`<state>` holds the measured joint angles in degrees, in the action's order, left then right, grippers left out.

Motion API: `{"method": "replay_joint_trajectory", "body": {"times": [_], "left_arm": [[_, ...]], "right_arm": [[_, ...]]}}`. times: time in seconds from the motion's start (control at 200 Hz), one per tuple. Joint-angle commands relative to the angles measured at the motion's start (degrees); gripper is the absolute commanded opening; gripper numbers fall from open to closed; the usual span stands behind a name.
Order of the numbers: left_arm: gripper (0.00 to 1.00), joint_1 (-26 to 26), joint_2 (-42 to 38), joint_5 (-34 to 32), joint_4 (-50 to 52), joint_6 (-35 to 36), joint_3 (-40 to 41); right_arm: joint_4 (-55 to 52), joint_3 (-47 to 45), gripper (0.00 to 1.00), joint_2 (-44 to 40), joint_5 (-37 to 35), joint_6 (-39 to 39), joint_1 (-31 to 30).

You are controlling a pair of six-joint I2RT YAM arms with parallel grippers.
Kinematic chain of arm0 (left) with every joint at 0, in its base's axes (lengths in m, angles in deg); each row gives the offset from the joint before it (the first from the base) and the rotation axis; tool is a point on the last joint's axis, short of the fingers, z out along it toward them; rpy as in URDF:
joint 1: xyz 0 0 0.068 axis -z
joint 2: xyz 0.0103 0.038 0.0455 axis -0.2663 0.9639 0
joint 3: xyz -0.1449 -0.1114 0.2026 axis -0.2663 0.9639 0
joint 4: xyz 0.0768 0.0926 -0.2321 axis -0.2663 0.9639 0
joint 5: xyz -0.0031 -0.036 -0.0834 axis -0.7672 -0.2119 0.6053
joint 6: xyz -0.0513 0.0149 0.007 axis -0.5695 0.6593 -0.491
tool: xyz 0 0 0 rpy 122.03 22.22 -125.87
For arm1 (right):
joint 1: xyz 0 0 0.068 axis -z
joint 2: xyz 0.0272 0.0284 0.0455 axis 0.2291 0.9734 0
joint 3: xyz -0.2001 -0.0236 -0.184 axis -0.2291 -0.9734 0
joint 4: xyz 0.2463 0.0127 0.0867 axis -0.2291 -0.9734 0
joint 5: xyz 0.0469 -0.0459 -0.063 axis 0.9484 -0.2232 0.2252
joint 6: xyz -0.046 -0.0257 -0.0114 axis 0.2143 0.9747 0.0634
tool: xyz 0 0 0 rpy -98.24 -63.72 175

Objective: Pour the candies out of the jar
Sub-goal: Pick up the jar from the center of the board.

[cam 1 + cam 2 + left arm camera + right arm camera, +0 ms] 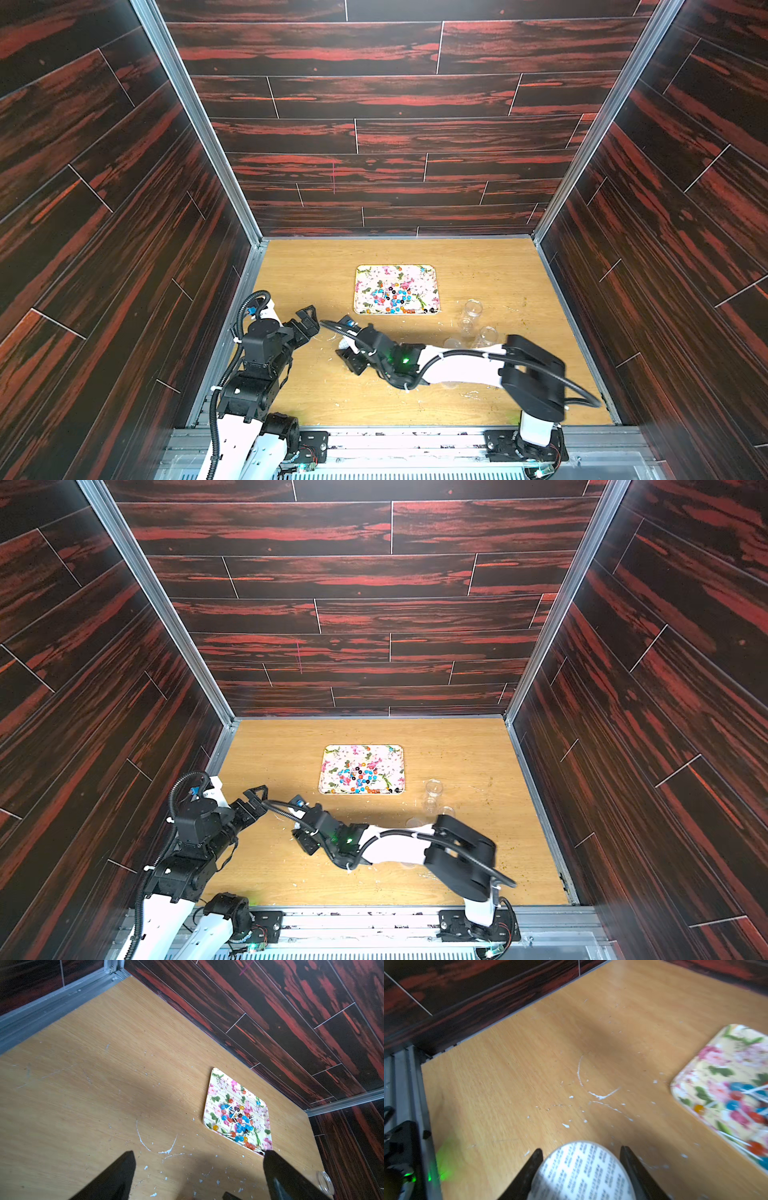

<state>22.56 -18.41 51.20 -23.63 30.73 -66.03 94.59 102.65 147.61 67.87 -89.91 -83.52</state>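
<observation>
1. We see the candies (392, 296), small round balls in blue, orange, red and dark tones. Several have thin white sticks. They lie heaped on the rectangular floral-printed tray (362, 274), mostly in the half nearer the robot.
2. The tray lies flat on the light wooden tabletop (311, 266), which is speckled with white flecks.
3. The right gripper (581, 1148) grips a white round disc printed with rows of dark text (581, 1174), with one finger against each edge. In both top views it hangs over the tabletop on the robot's side of the tray, clear of it.
4. The left gripper (199, 1153) is spread wide with only bare tabletop between its fingers.
5. A cluster of clear jars (473, 308) stands on the tabletop right of the tray. We cannot count them surely.
</observation>
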Motion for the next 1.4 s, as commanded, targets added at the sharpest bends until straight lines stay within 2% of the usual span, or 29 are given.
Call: {"method": "replay_joint_trajectory", "body": {"times": [0.0, 0.16, 0.301, 0.416, 0.511, 0.591, 0.721, 0.812, 1.092, 1.262, 1.393], "left_arm": [[1.00, -0.3, -1.1, 1.7, -3.4, 0.3, 1.0], [1.00, -0.3, -1.6, 5.0, -8.1, 0.6, 3.0], [1.00, -0.3, -0.6, 14.2, -19.9, 2.6, 7.3], [1.00, 0.2, 2.7, 22.0, -21.5, 9.6, 6.2], [1.00, 2.8, 4.8, 26.4, -23.2, 11.8, 5.1], [1.00, 7.1, 5.1, 26.3, -26.7, 14.8, 5.5], [1.00, 18.8, 6.2, 20.4, -27.9, 24.3, 4.8], [1.00, 23.3, 8.8, 20.2, -28.8, 28.0, 3.8], [1.00, 31.1, 17.4, 25.4, -35.7, 42.1, 2.0], [1.00, 33.2, 23.4, 28.5, -46.6, 43.1, 1.8], [1.00, 34.3, 27.1, 31.5, -47.2, 44.7, -0.6]], "right_arm": [[-0.9, -1.2, 0.43, -7.4, 0.0, 0.3, 1.1], [-4.6, -4.1, 0.42, -14.3, 0.9, 0.0, 3.3], [-9.4, -5.2, 0.42, -20.9, 2.5, 0.8, 5.4], [-14.4, -4.9, 0.42, -25.7, 2.6, 1.8, 6.6], [-17.8, -4.9, 0.42, -29.4, 2.7, 2.0, 7.6], [-20.4, -4.9, 0.42, -32.3, 3.0, 1.6, 8.5], [-24.0, -5.2, 0.42, -36.5, 5.3, 0.8, 10.7], [-26.4, -4.8, 0.42, -39.0, 6.8, 0.8, 12.0], [-32.0, -2.7, 0.42, -44.4, 10.4, 0.6, 15.1], [-33.0, -2.2, 0.41, -46.3, 12.9, 0.4, 16.1], [-33.5, -1.3, 0.40, -46.8, 15.6, -0.4, 17.0]]}}
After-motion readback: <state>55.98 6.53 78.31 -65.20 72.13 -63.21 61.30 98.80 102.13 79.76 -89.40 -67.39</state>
